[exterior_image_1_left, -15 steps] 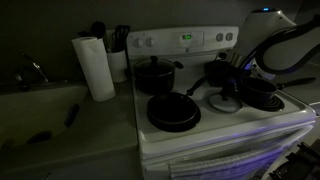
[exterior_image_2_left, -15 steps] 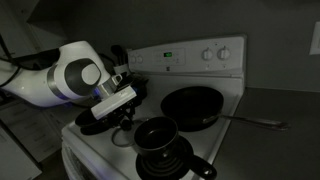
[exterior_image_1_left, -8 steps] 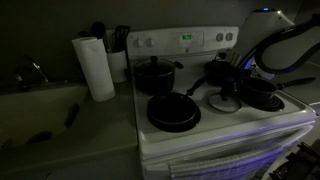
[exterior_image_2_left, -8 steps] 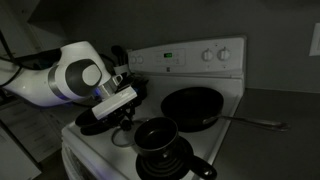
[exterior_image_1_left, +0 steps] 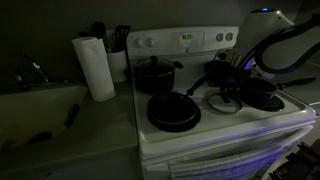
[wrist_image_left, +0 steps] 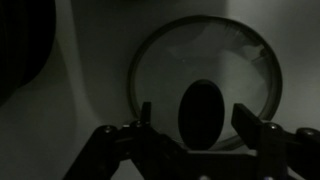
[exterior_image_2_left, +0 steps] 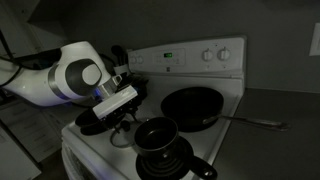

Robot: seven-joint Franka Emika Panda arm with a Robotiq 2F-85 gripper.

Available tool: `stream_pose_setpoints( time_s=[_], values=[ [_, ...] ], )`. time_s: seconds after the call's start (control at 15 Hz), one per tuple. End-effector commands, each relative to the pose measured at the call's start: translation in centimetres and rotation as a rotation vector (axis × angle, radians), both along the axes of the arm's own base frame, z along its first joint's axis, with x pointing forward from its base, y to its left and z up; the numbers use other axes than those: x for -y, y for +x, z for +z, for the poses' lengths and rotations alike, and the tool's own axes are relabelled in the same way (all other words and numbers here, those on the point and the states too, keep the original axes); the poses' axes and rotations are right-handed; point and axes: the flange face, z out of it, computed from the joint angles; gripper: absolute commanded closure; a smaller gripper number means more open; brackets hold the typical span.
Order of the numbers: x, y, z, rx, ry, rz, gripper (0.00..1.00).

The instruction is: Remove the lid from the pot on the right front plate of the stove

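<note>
Dimly lit, the gripper point(wrist_image_left: 195, 112) hangs open over the lid point(wrist_image_left: 165, 70), fingers either side of its dark knob, holding nothing. The lid lies flat near the front of the white stove point(exterior_image_1_left: 220, 135); beyond, a paper towel roll point(exterior_image_1_left: 97, 67) stands. Only the gripper has opened wider since a second ago.

Dim room. White stove point(exterior_image_1_left: 215, 135): big black pan point(exterior_image_1_left: 173, 112) at front, two-handled pot point(exterior_image_1_left: 155, 75) behind it, shiny-rimmed lid point(exterior_image_1_left: 225, 102) nr robot arm point(exterior_image_1_left: 280, 45). Paper towel roll point(exterior_image_1_left: 97, 68) on counter point(exterior_image_1_left: 70, 145) alongside.
</note>
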Motion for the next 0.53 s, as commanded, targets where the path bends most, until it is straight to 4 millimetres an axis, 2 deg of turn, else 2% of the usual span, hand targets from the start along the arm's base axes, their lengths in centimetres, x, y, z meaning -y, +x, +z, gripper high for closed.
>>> stream_pose_setpoints(
  time_s=[0.0, 0.47],
  values=[
    [0.6, 0.1, 1.7, 0.0, -0.045, 0.045, 0.0],
    [1.6, -0.4, 8.1, -0.006, -0.136, 0.095, 0.0]
  ],
)
